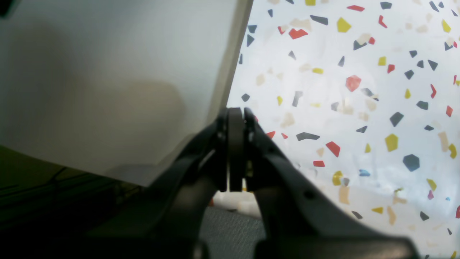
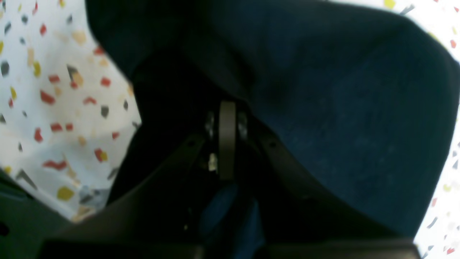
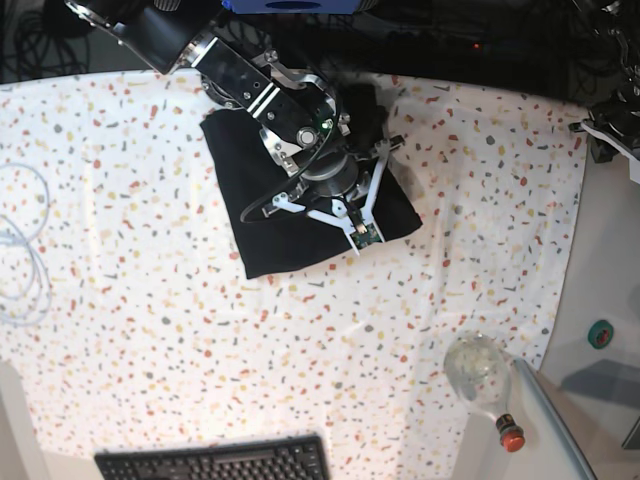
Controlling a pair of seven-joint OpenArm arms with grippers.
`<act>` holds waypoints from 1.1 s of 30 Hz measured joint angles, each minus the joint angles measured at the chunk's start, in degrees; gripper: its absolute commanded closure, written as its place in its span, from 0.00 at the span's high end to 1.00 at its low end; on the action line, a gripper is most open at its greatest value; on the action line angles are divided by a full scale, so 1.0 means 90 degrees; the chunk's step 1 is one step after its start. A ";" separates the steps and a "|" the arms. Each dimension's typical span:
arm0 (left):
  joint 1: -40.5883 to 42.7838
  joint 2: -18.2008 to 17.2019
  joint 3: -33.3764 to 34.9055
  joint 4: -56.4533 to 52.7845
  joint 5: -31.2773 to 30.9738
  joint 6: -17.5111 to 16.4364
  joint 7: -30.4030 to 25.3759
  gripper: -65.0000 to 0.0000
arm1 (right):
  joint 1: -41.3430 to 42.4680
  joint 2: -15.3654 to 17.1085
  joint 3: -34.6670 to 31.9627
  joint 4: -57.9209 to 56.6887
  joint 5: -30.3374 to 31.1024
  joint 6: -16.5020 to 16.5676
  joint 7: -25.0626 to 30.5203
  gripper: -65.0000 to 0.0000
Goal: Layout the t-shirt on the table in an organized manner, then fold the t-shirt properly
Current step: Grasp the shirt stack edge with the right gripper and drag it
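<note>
The black t-shirt (image 3: 265, 235) lies as a rough rectangle on the far middle of the speckled table (image 3: 150, 330). My right arm (image 3: 250, 85) reaches in from the far left and hangs over the shirt's right half. In the right wrist view the right gripper (image 2: 227, 105) is shut, its tips sunk in a fold of the dark cloth (image 2: 352, 108) that fills most of the view. The left gripper (image 1: 235, 112) is shut with nothing between its fingers. It hovers over the table's edge (image 1: 230, 90), far from the shirt.
A black keyboard (image 3: 215, 465) sits at the near edge. A clear glass bottle with a red cap (image 3: 482, 378) lies near the table's right corner. White cable (image 3: 20, 250) loops at the left edge. A green tape roll (image 3: 600, 333) rests off the table at right.
</note>
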 measured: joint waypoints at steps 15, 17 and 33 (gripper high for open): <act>-0.0012 0.0015 0.0000 0.0015 0.0002 -0.0002 0.0002 0.00 | 0.0121 -0.0568 -0.0770 -0.0466 0.0359 0.0029 0.0194 0.00; -0.0015 0.0007 0.0000 0.0002 0.0002 0.0000 -0.0002 0.00 | 0.0255 -0.0571 -0.0767 -0.0469 0.0617 0.0029 0.0228 0.00; -0.0015 -0.0002 -0.0005 0.0019 0.0000 -0.0002 0.0000 0.00 | 0.0185 -0.0075 -0.0605 -0.0248 0.0865 0.0330 -0.0189 0.00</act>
